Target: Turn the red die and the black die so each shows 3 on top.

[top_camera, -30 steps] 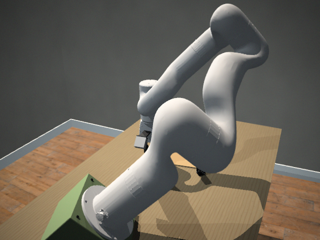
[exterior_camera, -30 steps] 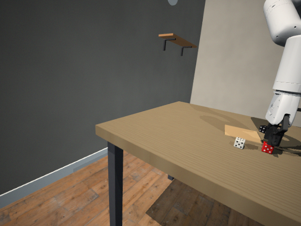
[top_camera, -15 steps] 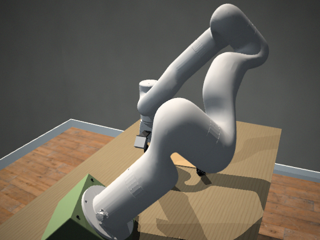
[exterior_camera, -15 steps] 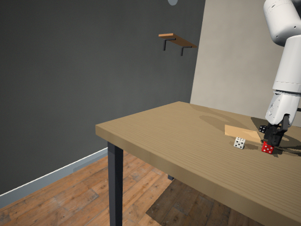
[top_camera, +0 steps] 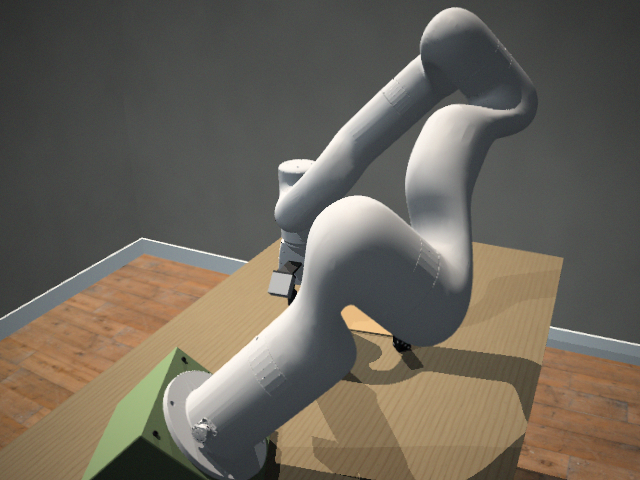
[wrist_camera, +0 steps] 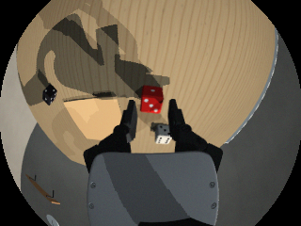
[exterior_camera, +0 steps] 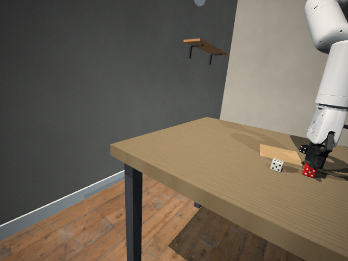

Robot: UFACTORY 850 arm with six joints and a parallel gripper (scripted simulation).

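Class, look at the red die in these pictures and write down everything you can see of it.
The red die is a small glossy cube with white pips. It lies on the wooden table, just off the near corner of the tan mat, to the right of the white die. It looks slightly tilted. The dark gripper stands right above it, fingers apart; no grip shows. The side facing the exterior camera shows about five pips; its top number cannot be read.

Red die [exterior_camera: 309, 170], white pips; tan mat [exterior_camera: 278, 153]
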